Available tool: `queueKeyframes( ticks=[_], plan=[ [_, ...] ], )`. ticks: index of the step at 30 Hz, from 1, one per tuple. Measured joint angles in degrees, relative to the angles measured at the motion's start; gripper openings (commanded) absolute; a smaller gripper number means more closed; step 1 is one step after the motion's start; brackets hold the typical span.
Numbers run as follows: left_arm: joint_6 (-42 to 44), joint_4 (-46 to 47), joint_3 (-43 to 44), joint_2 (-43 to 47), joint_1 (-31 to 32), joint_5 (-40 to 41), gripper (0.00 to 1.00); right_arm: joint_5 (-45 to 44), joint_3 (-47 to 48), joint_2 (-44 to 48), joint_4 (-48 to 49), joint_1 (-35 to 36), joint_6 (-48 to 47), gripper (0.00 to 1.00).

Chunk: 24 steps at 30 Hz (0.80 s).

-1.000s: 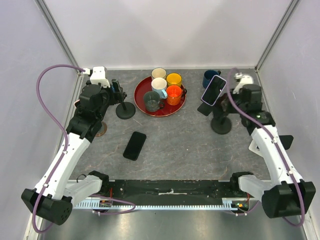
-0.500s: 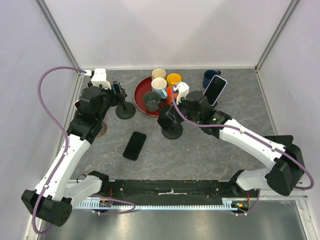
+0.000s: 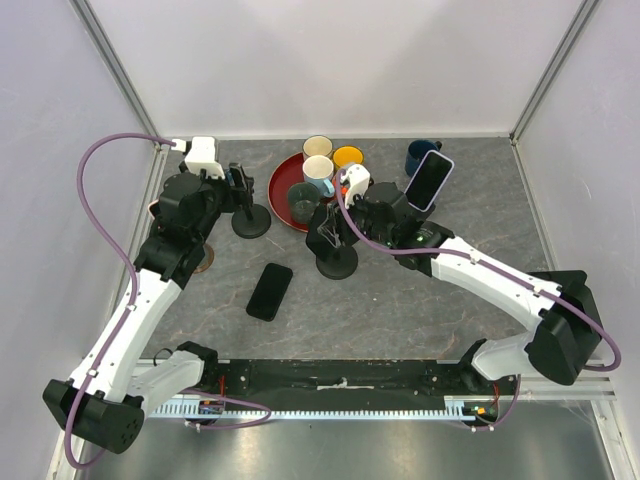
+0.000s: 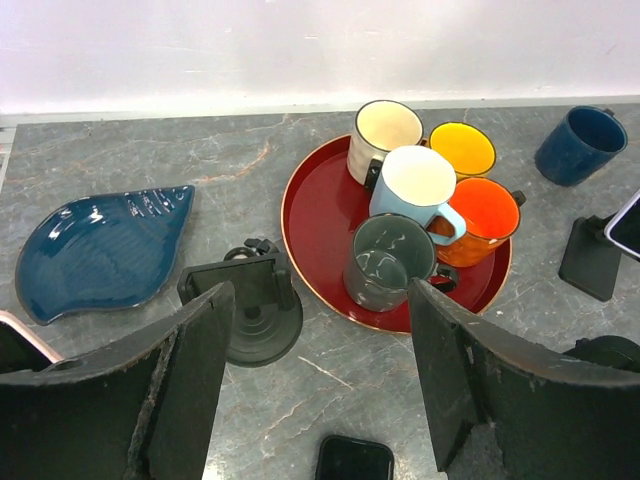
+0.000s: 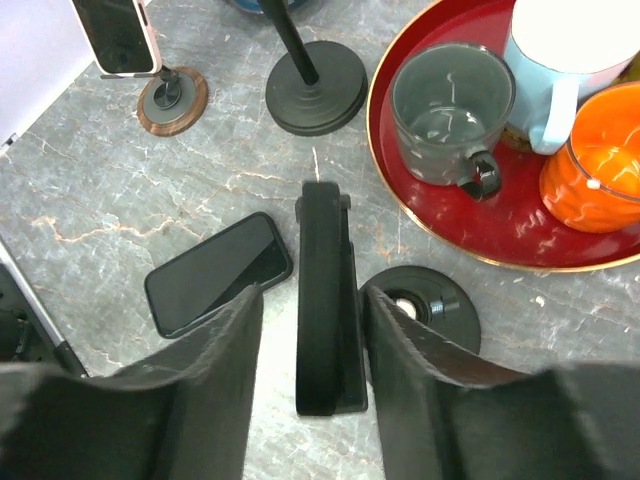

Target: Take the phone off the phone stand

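Note:
A black slab (image 5: 325, 310), seen edge-on, rises from a round black stand base (image 5: 425, 310); whether it is a phone in its cradle or the cradle alone I cannot tell. My right gripper (image 5: 312, 292) is open and straddles it, with a gap on the left and the right finger nearly touching; from above that gripper (image 3: 330, 230) hangs over the stand (image 3: 337, 260). A lavender-cased phone (image 3: 428, 180) leans on a small black stand (image 4: 590, 260). A black phone (image 3: 270, 291) lies flat. My left gripper (image 4: 320, 290) is open, beside an empty stand (image 4: 245, 310).
A red tray (image 3: 282, 205) holds several mugs, and a dark blue mug (image 3: 418, 155) stands apart. A blue leaf dish (image 4: 100, 250) lies at the left. A pink-cased phone (image 5: 118, 35) sits on a wooden-based stand (image 5: 172, 98).
My right arm swung from the right side to the table's middle and, over the last half second, shifted slightly left and away with the round-based stand. The left arm is still.

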State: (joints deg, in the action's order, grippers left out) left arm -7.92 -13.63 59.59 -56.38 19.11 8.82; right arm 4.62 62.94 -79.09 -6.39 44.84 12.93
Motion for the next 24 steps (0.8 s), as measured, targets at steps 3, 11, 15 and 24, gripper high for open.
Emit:
queueKeyframes(
  ticks=[3,11,15,24],
  plan=[
    [0.02,0.55,0.00,0.00,0.02,-0.48,0.76,0.28,0.00,0.11,0.35,0.04,0.00,0.81],
    [0.31,1.07,-0.52,0.07,0.15,-2.95,0.76,-2.64,0.00,4.63,-0.66,0.04,-1.42,0.98],
    [0.35,1.44,-0.52,0.09,1.62,-3.85,0.76,-4.98,-0.63,9.90,0.15,0.04,-2.36,0.98],
    [-1.01,-3.89,1.62,0.37,8.74,-5.81,0.78,-13.38,-21.92,27.41,13.62,0.09,-4.20,0.98]
  ],
)
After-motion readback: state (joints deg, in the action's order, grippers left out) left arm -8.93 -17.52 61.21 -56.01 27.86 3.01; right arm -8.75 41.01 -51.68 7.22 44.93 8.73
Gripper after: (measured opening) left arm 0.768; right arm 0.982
